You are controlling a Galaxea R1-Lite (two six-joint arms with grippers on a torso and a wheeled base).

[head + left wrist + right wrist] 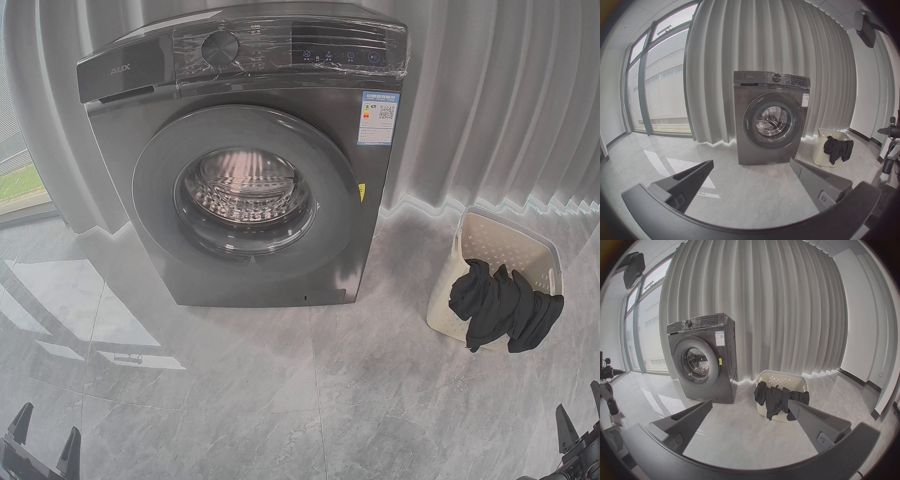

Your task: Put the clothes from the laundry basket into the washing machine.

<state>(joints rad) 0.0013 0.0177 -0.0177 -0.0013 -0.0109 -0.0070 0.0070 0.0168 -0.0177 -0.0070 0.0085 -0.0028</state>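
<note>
A dark grey front-loading washing machine [244,156] stands against the curtain with its round door [245,190] shut. To its right sits a cream laundry basket [494,240] with black clothes [503,306] draped over its front rim. My left gripper [44,434] is low at the left, open and holding nothing. Low at the right, my right gripper [578,409] is also open and holds nothing. From the left wrist view the washing machine [770,117] is straight ahead of the left gripper [751,165]. The right gripper [750,405] faces the basket [782,380] and clothes [776,397].
Grey tiled floor [300,387] lies open between the grippers and the machine. A pleated white curtain [500,94] hangs behind everything. Tall windows [659,84] run along the left side of the room.
</note>
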